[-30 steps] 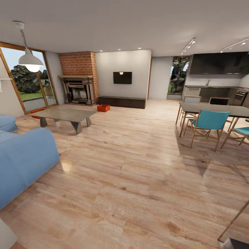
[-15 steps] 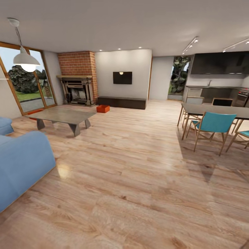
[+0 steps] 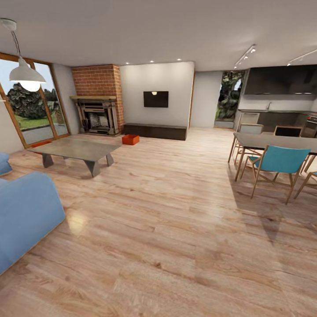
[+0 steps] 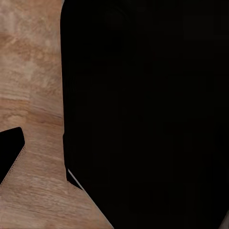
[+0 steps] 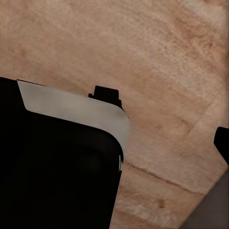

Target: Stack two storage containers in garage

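While both end effectors are giving no readable open-or-clenched state, the robot is approaching across the living room floor (image 3: 176, 229); one storage container (image 3: 130, 139) is sitting near the fireplace (image 3: 97, 115), so the next move is calling for a closer drive

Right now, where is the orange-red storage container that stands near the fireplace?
In the head view, the storage container sits on the wood floor at the far left-centre, between the brick fireplace and the low dark bench, beyond the coffee table.
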